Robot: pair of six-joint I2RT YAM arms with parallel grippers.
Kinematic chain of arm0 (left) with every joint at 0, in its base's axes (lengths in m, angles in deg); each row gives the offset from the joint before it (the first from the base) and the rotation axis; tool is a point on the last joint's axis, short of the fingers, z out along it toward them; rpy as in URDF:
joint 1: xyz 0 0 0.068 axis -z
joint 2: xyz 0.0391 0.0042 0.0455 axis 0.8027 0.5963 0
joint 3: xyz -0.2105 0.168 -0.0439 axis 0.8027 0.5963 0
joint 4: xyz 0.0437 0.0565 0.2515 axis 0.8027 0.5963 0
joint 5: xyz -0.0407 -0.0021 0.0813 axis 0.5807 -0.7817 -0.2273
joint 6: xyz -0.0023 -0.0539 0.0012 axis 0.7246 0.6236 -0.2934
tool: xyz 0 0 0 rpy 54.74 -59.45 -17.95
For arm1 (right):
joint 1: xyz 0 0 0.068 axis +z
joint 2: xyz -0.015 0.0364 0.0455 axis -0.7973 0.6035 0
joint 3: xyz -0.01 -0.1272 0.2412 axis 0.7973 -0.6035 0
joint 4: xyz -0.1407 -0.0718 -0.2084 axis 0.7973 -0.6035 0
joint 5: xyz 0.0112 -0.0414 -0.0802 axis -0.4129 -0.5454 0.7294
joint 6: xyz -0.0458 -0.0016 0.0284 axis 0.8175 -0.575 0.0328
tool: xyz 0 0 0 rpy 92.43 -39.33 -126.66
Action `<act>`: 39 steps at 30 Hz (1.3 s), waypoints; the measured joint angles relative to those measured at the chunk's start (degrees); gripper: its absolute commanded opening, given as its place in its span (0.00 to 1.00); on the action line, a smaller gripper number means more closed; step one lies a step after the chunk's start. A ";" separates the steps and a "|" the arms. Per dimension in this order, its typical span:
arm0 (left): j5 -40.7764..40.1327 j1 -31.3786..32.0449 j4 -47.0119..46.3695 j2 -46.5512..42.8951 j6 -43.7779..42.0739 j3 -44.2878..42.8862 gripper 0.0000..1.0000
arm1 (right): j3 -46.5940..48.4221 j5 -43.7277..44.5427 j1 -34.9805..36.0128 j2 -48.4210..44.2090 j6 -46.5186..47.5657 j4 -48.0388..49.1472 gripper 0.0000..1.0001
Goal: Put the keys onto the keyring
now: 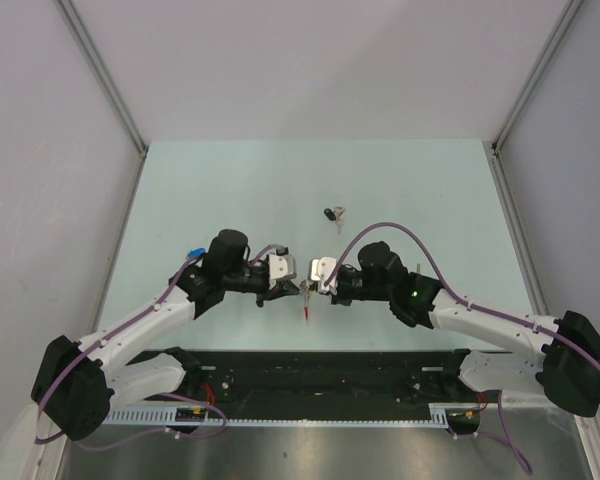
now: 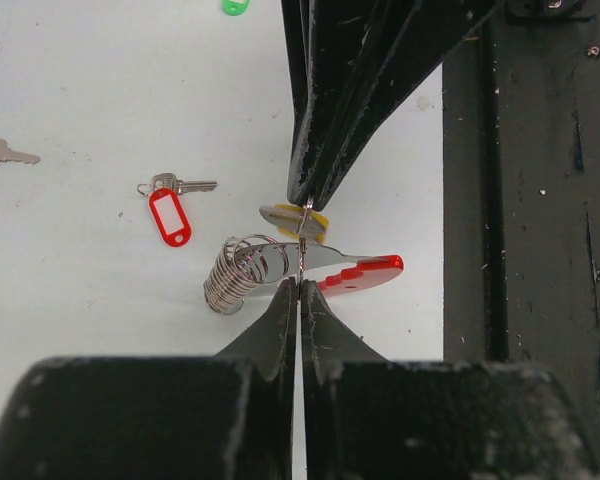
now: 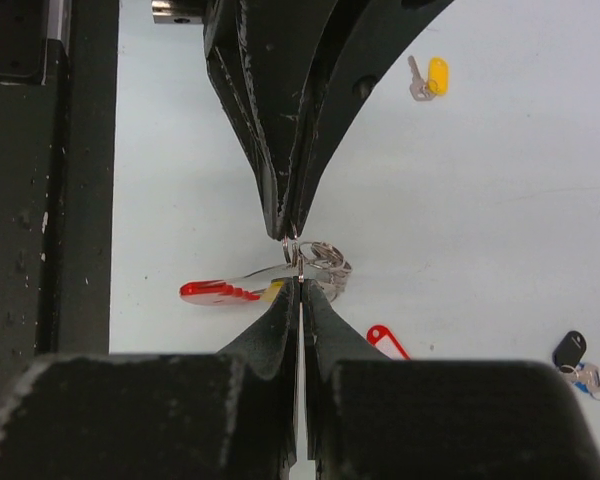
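Top view: the left gripper (image 1: 301, 287) and right gripper (image 1: 312, 288) meet tip to tip over the near half of the table (image 1: 230, 190). The keyring (image 1: 306, 313) hangs under them, red end down. A black-tagged key (image 1: 330, 213) lies farther back.
Left wrist view: the left jaws are pressed together on the keyring's (image 2: 365, 275) metal band, with its silver coil to the left. The right jaws are closed on the small wire ring of the yellow-tagged key (image 2: 292, 222). A red-tagged key (image 2: 170, 215) lies on the table behind.
Right wrist view: both pairs of tips are closed and almost touching — the keyring (image 3: 218, 292) sits just beneath.
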 measured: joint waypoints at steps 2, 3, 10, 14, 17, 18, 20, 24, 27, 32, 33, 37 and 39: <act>0.00 0.00 0.02 0.00 -0.04 0.00 0.00 | 0.00 0.24 0.02 -0.09 0.26 -0.72 0.00; 0.00 0.00 0.04 0.00 -0.07 0.00 0.00 | 0.02 0.24 0.02 -0.15 0.42 -1.05 0.00; -0.02 0.00 0.26 0.00 -0.42 -0.09 0.00 | 0.02 0.46 0.87 -0.59 0.79 -1.79 0.00; 0.00 0.00 0.33 0.00 -0.44 -0.09 0.00 | 0.02 0.50 1.09 -0.59 1.05 -1.97 0.00; 0.00 0.00 0.33 0.00 -0.44 -0.09 0.01 | 0.11 0.92 1.09 -0.59 1.05 -1.97 0.00; 0.00 0.00 0.33 0.00 -0.44 -0.09 0.00 | 0.22 1.05 1.09 -0.57 1.05 -1.95 0.00; -0.02 0.00 0.33 0.00 -0.46 -0.09 0.00 | 0.46 1.38 1.09 -0.57 1.07 -1.92 0.00; 0.00 0.00 0.35 0.00 -0.44 -0.11 0.00 | 0.98 1.75 1.09 -0.57 1.22 -1.90 0.00; -0.02 0.00 0.35 0.00 -0.46 -0.11 0.01 | 1.16 1.75 1.09 -0.52 1.40 -1.92 0.00; -0.02 0.00 0.35 0.00 -0.44 -0.11 0.00 | 1.16 1.73 1.09 0.28 1.46 -1.97 0.00; 0.00 0.00 0.35 0.00 -0.46 -0.11 0.01 | 1.18 1.75 1.09 0.52 1.46 -1.95 0.00; -0.02 0.00 0.35 0.00 -0.46 -0.11 0.01 | 1.20 1.75 1.09 1.09 1.49 -1.97 0.00; -0.02 0.00 0.35 0.00 -0.46 -0.11 0.00 | 1.27 1.75 1.09 1.18 1.49 -1.97 0.00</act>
